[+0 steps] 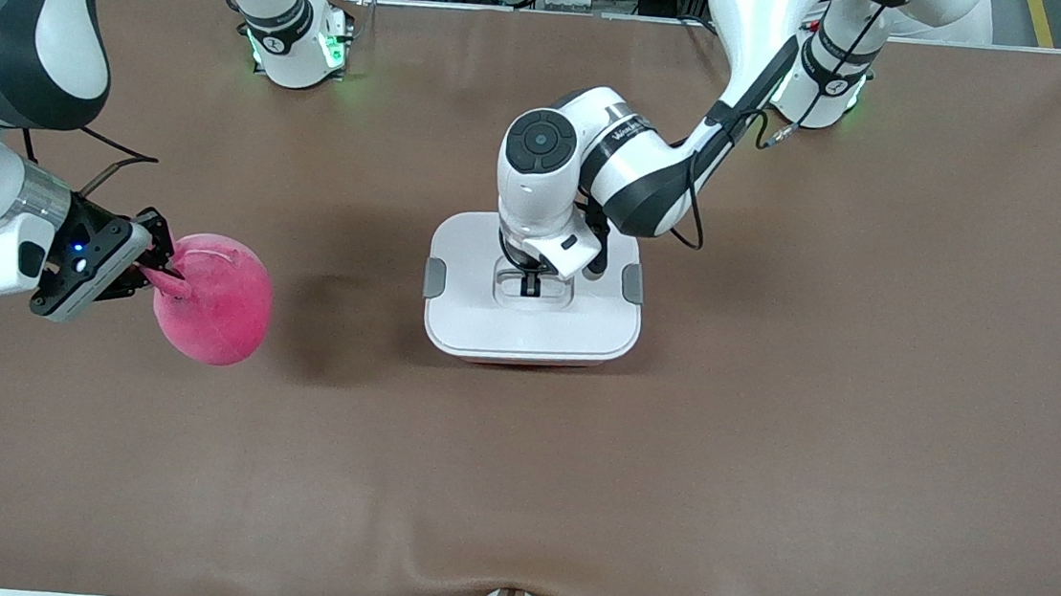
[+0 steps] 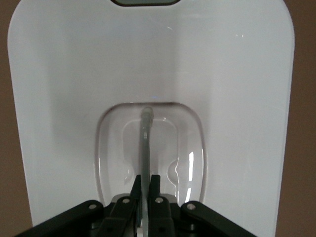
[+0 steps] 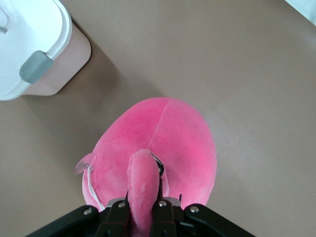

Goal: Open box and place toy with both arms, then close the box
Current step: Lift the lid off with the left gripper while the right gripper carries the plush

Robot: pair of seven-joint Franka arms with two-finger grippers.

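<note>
At nine o'clock from the box (image 1: 528,322), my right gripper (image 1: 158,273) pinches the toy (image 1: 218,304) by its ear; my left gripper (image 1: 529,283) clamps the handle (image 2: 144,148) (lid on).

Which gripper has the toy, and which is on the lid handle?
The right gripper is shut on the pink toy by a floppy ear. The left gripper is shut on the clear handle in the white lid.

High front camera facing robots, wrist cameras close, sharing box (image 1: 531,312)
</note>
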